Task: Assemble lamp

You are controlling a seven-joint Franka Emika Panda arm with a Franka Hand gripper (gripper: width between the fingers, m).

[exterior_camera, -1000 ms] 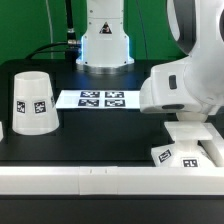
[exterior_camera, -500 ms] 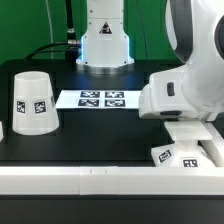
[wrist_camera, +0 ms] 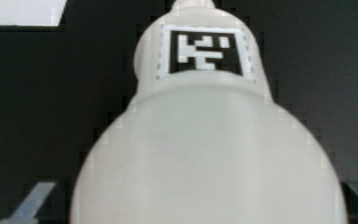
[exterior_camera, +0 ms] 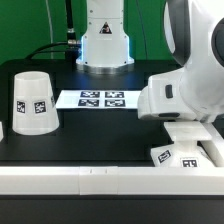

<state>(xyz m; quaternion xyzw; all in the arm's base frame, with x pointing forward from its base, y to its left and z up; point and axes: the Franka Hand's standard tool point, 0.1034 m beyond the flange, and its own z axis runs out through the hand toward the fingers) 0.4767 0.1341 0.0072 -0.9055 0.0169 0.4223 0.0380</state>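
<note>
Three parts: none visibly joined
shade [exterior_camera: 32, 100]: exterior view's left, alone
base [exterior_camera: 190, 140]: exterior view's lower right
gripper [wrist_camera: 194, 208]: straddles bulb [wrist_camera: 194, 130]; clamped or not, cannot tell
left: likely every join

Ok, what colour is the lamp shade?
The shade is white with a black-and-white square tag on its side, clearest in the exterior view.

Robotics laboratory, seen from beside the bench. A black table [exterior_camera: 100, 140] edged by a white rail [exterior_camera: 80, 178] carries 2 large white robot arms [exterior_camera: 185, 95]. Printed square tags mark the marker board [exterior_camera: 100, 99] and the lamp shade [exterior_camera: 33, 102]. A green backdrop [exterior_camera: 35, 25] and dark cables [exterior_camera: 68, 20] stand behind.
</note>
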